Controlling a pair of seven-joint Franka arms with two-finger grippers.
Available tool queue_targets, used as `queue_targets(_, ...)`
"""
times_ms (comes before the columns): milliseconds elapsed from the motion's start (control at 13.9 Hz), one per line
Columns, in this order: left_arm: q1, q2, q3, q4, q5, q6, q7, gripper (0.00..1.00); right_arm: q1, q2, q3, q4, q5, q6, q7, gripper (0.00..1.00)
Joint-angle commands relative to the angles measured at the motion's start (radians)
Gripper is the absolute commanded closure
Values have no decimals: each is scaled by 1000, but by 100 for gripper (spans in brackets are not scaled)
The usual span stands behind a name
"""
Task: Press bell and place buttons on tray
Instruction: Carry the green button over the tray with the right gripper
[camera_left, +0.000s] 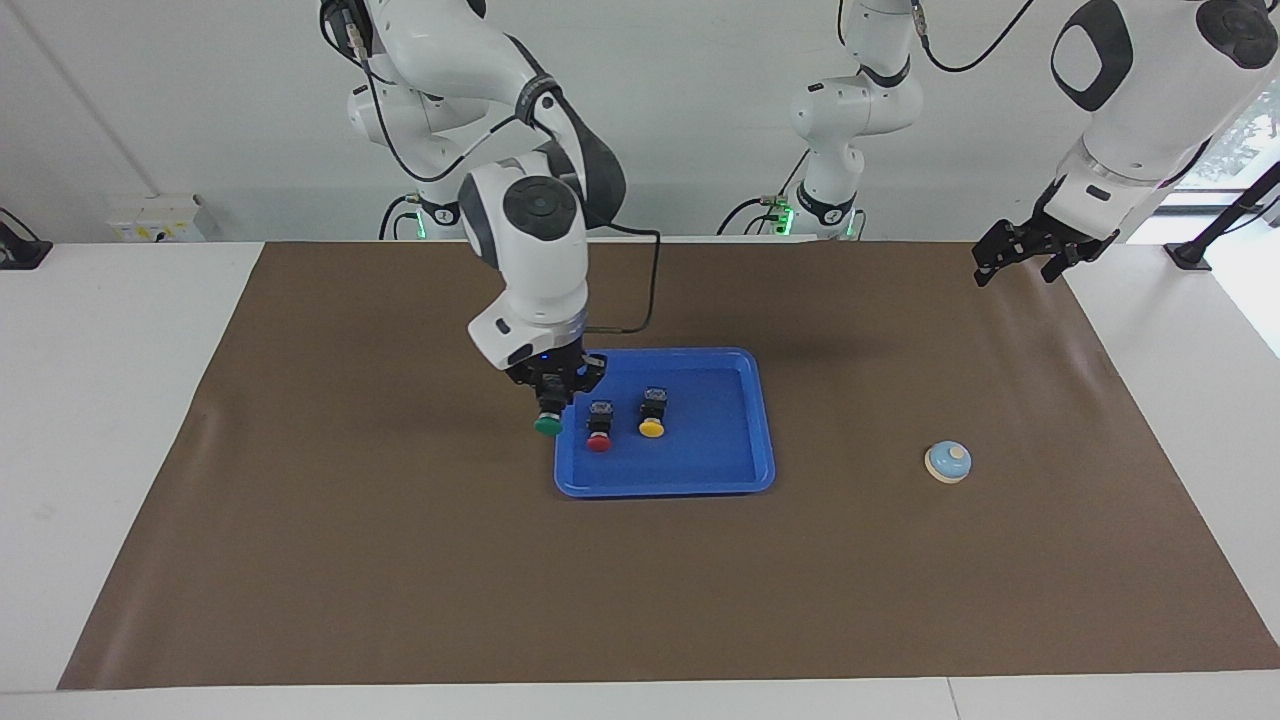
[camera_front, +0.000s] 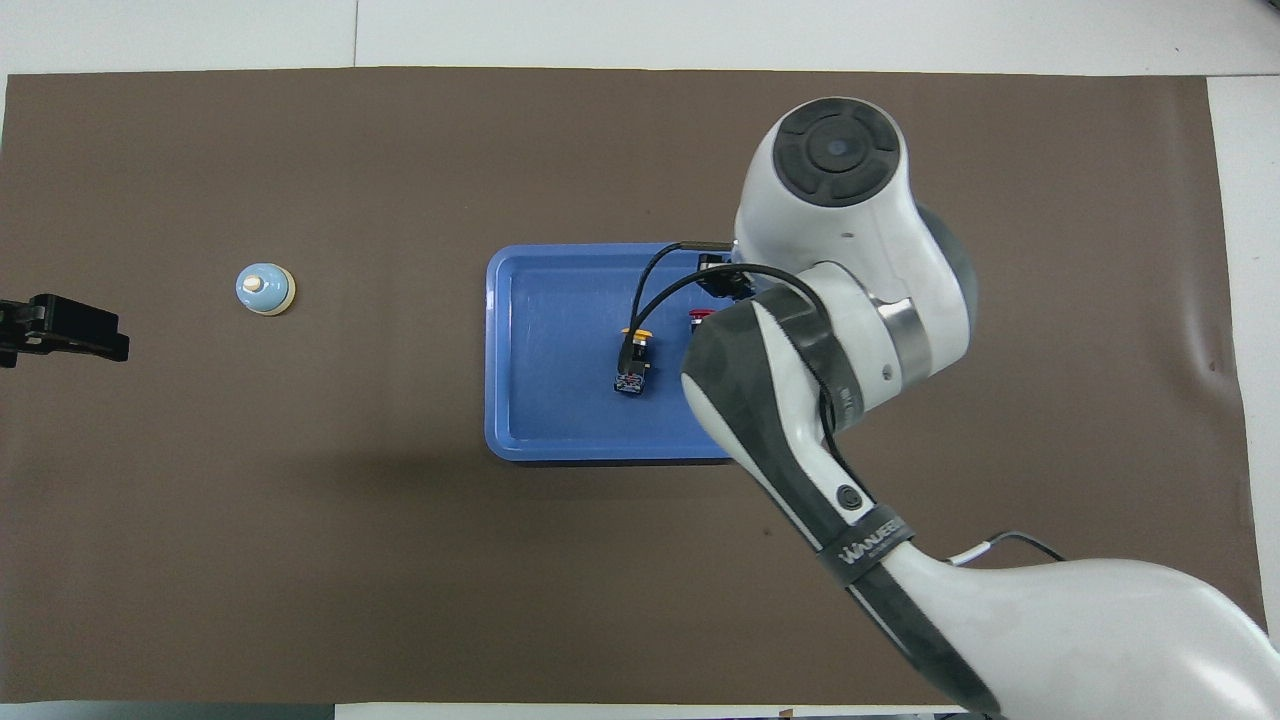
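Observation:
The blue tray (camera_left: 700, 470) lies mid-table; it also shows in the overhead view (camera_front: 540, 350). The red button (camera_left: 598, 428) and the yellow button (camera_left: 652, 415) lie on it side by side. My right gripper (camera_left: 550, 398) is shut on the green button (camera_left: 547, 424), cap down, a little above the tray's rim at the right arm's end. The overhead view shows the yellow button (camera_front: 634, 360) and a bit of the red one (camera_front: 700, 316); the arm hides the green one. The bell (camera_left: 948, 461) (camera_front: 265, 288) stands on the mat toward the left arm's end. My left gripper (camera_left: 1020, 265) (camera_front: 60, 330) waits, open and empty, raised over the mat's edge.
A brown mat (camera_left: 400, 560) covers most of the white table (camera_left: 100, 400). The right arm's elbow and cable hang over the tray's end nearest it.

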Motion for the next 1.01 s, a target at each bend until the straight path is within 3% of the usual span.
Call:
queue_targets(0,9,-14,-4,-9,-9,-2,-2,0,79,140,-3,184,14,-62,119,100)
queue_targets(503,7,-14,-4,-9,-9,-2,-2,0,224,238,-5,192,68,117,213,100)
queue_targets(934,9,-14,-4,-9,-9,-2,-2,0,257,246,-5,73,54,212,159,100)
